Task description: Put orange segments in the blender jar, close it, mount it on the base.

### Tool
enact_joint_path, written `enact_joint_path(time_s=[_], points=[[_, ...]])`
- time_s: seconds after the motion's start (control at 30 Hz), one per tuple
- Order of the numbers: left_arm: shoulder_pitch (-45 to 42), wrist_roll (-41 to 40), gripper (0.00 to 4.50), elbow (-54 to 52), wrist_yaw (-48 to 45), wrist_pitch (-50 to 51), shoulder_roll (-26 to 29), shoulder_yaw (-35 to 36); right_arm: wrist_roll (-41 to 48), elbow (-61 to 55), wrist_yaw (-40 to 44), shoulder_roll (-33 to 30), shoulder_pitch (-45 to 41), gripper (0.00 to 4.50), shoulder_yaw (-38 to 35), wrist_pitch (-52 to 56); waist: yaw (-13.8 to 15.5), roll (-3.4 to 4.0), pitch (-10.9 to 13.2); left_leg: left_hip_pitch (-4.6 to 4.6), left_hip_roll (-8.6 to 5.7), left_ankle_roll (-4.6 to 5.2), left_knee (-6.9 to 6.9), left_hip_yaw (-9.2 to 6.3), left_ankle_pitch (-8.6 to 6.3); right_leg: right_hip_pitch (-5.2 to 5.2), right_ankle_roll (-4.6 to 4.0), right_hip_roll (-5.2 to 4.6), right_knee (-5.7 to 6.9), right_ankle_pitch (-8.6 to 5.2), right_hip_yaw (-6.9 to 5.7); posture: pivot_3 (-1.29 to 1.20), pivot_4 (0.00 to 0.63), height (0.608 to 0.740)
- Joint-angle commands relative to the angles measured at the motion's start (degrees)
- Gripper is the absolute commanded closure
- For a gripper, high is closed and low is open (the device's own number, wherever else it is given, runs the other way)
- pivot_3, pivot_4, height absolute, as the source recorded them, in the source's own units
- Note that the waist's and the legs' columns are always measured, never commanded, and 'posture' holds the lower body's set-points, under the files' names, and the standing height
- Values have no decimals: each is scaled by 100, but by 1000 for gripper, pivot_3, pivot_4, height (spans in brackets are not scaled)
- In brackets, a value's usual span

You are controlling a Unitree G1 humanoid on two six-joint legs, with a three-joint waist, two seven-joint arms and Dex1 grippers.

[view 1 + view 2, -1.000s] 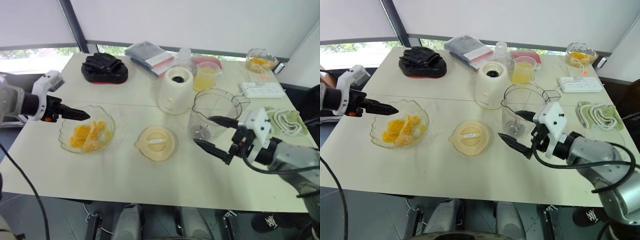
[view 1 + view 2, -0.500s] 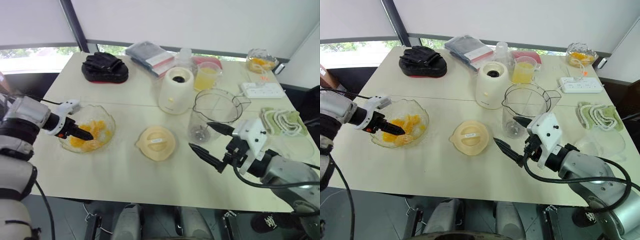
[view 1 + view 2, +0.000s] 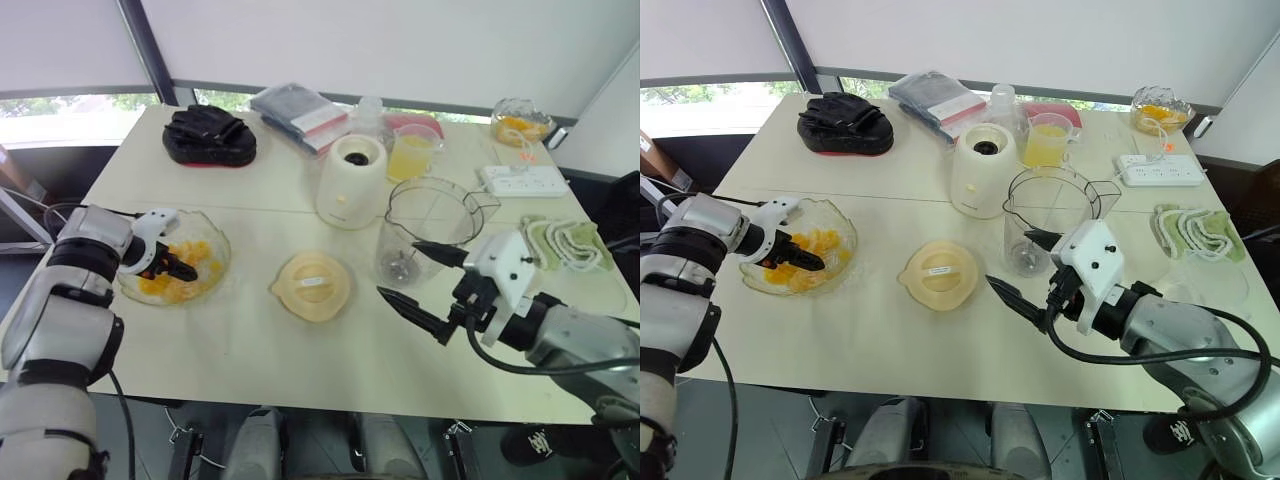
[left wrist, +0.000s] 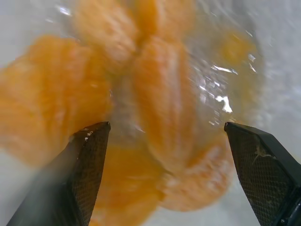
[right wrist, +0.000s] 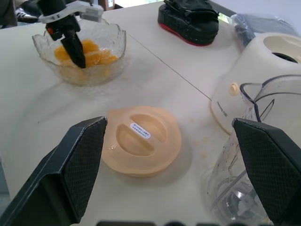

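The orange segments (image 3: pixel 178 272) lie heaped in a scalloped glass dish (image 3: pixel 215 245) at the table's left. My left gripper (image 3: pixel 181 269) points steeply down into that dish, open. In the left wrist view its fingers (image 4: pixel 89 160) straddle a segment (image 4: pixel 164 103) and grip nothing. The clear blender jar (image 3: pixel 432 232) stands upright right of centre with its blade at the bottom. Behind it to the left sits the cream base (image 3: pixel 350 182). The flat cream lid (image 3: pixel 312 285) lies in front of the base. My right gripper (image 3: pixel 398 268) hovers open beside the jar, holding nothing.
A cup of yellow juice (image 3: pixel 412 155) stands behind the jar. A black padded thing (image 3: pixel 208 137) and plastic bags (image 3: pixel 298 112) lie at the back. A power strip (image 3: pixel 525 180), a second fruit dish (image 3: pixel 520 120) and a green-white cloth (image 3: pixel 565 240) are at the right.
My left gripper has dropped from above the dish's left rim down among the segments, still open. The right gripper has hardly moved.
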Motion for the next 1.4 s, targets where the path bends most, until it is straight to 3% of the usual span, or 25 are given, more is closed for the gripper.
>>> enact_joint_path(time_s=[0.03,0.67,0.77,0.93,1.0,1.4], points=[[-183,220,439,148,189,-64,-53,162,149,76,210,-139,-200,23,-101,-37,3,-1,0,0,0,0,0,0,0,0,0,0,0,0,0,0,150,740],[-282,443,439,26,217,172,-542,547,79,408,580,-394,-478,23,-18,-108,15,-1,-2,0,-1,0,14,-2,0,4,1,-3,11,1,-1,0,150,740],[-247,457,1223,-51,194,243,-572,548,47,414,560,-372,-508,0,-2,-109,11,-2,-2,-3,0,0,24,-4,0,5,2,-1,15,1,-2,0,150,740],[-158,479,3697,-164,177,329,-558,529,23,402,541,-354,-503,0,4,-112,-2,-2,-2,-7,2,1,45,-5,-1,5,2,-1,22,1,-3,0,150,740],[-116,482,4481,-223,156,356,-525,521,28,404,543,-354,-505,0,5,-103,0,-2,-2,-7,3,1,54,-6,-1,6,2,-1,29,1,-3,0,150,740],[172,359,4481,-952,114,248,-326,678,-53,493,627,-369,-580,0,62,-123,-2,-2,-2,-5,5,0,69,-8,-1,6,1,-2,53,1,-3,0,150,740]])
